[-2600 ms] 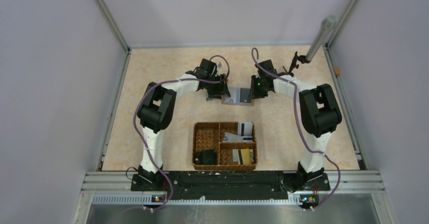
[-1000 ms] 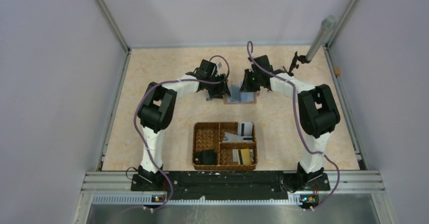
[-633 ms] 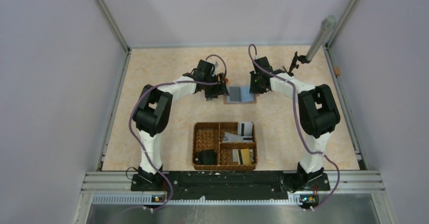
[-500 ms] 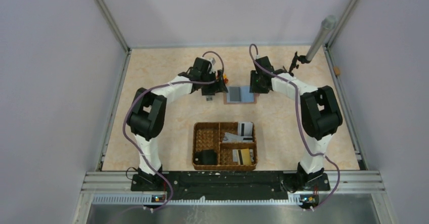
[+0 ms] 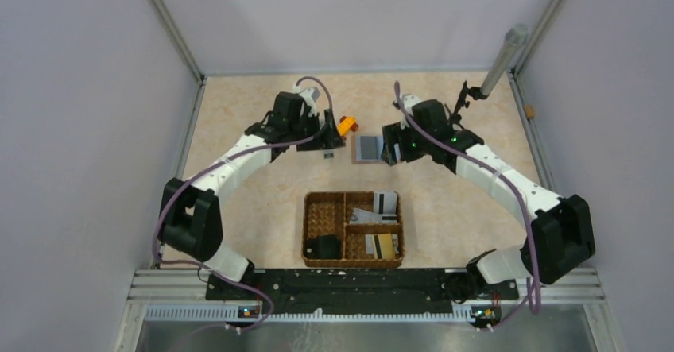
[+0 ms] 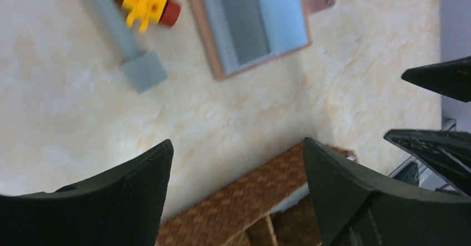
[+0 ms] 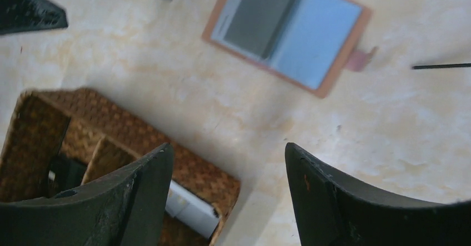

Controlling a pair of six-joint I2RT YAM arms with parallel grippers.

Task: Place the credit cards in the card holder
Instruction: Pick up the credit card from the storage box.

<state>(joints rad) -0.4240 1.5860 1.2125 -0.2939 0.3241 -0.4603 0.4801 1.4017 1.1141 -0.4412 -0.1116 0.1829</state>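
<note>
Arms are withdrawn from the opened card holder. The left gripper and right gripper are spread and empty. Credit cards are kept in the basket, lower centre, nearer the right gripper.

We hold our left arm and right arm stretched forward over the surface, elbows out and wrists turned inward toward each other. Our left end effector points down, fingers spread wide with nothing between them. Our right end effector is equally spread and empty, also angled downward.
</note>
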